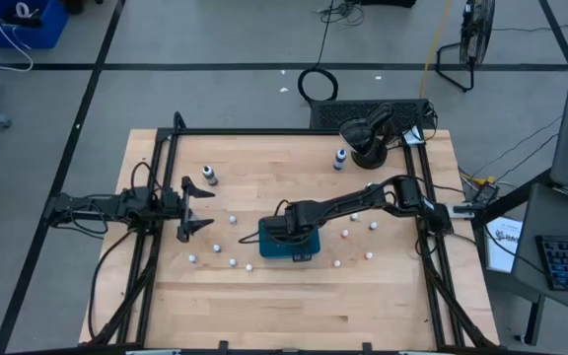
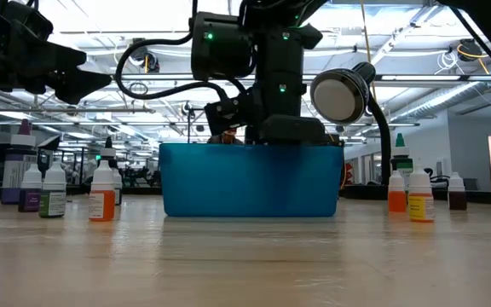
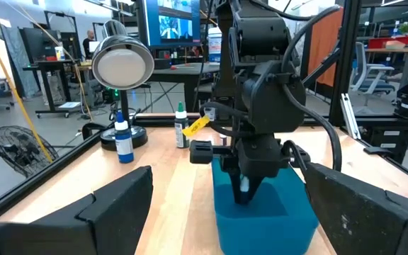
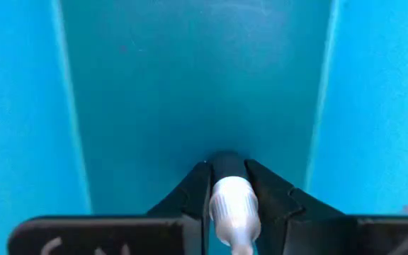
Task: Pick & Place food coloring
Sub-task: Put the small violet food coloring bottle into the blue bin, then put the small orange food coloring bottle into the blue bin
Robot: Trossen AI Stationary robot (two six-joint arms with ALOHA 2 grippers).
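Right arm down in the teal tray, bottle pinched between its fingers.

On the left we see the left gripper (image 1: 197, 210) waiting over the wood table (image 1: 294, 306), fingers spread wide apart. Mid-table, the right gripper (image 4: 229, 185) reaches down inside the teal tray (image 1: 276, 250), clamped on a white-capped food coloring bottle (image 4: 232, 205) – cap toward the wrist camera. More bottles (image 1: 233, 262) stand scattered around the tray, and a couple of taller ones (image 1: 340, 158) sit near the black round lamp (image 1: 368, 138).
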